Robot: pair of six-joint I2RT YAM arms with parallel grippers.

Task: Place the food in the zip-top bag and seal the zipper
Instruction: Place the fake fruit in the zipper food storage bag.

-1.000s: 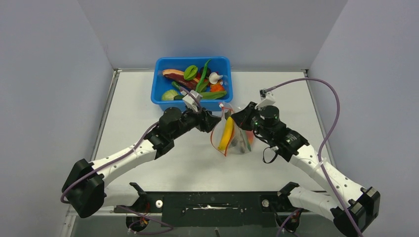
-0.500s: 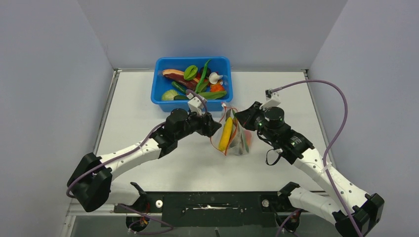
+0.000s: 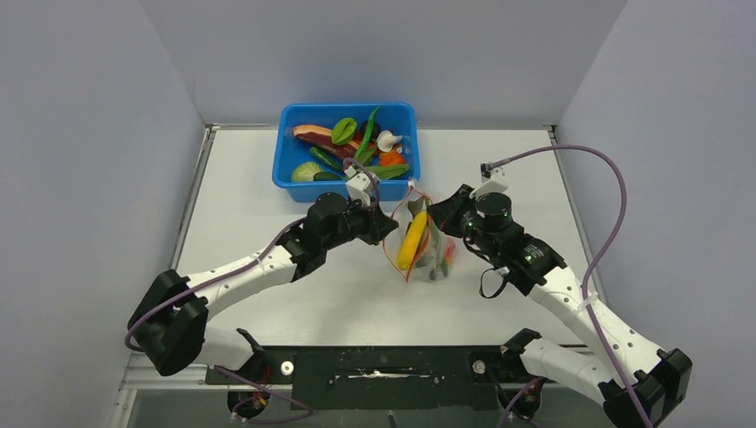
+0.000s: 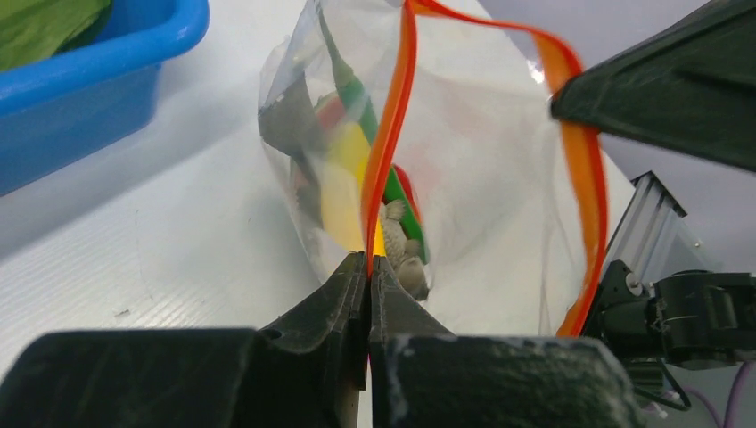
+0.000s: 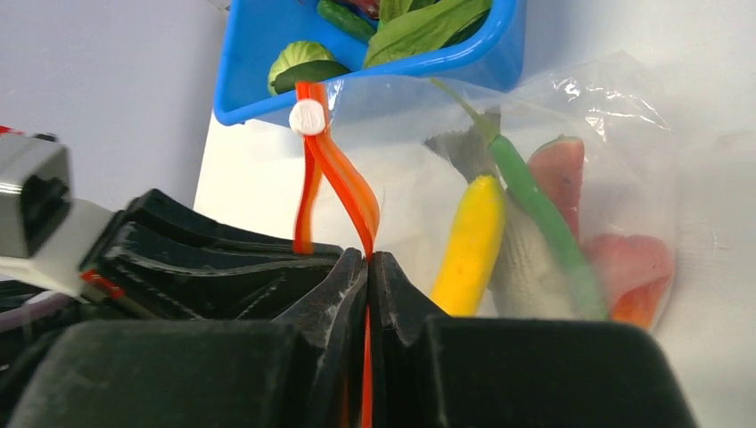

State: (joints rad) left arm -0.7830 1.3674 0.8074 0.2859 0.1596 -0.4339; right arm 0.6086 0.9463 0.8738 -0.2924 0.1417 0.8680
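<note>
The clear zip-top bag (image 3: 426, 248) stands at mid-table, held up between both arms. Inside it lie a yellow banana (image 3: 410, 241), a green pod (image 5: 539, 214), a grey fish (image 5: 521, 267) and red-orange fruit (image 5: 637, 272). My left gripper (image 3: 390, 227) is shut on the red-orange zipper (image 4: 385, 152) along the near lip of the mouth. My right gripper (image 3: 434, 215) is shut on the opposite zipper strip (image 5: 349, 192). The white slider tab (image 5: 308, 117) sits at the strip's far end. The mouth gapes between the two strips.
A blue tub (image 3: 348, 153) at the back centre holds more toy food: green leaves, pods, a mushroom, a dark red slice. The tub's near wall (image 4: 89, 85) lies close behind the bag. Grey walls ring the table.
My left gripper moved down at the bag's mouth and shut on the zipper strip. The right gripper kept its hold, and the bag shifted slightly.
</note>
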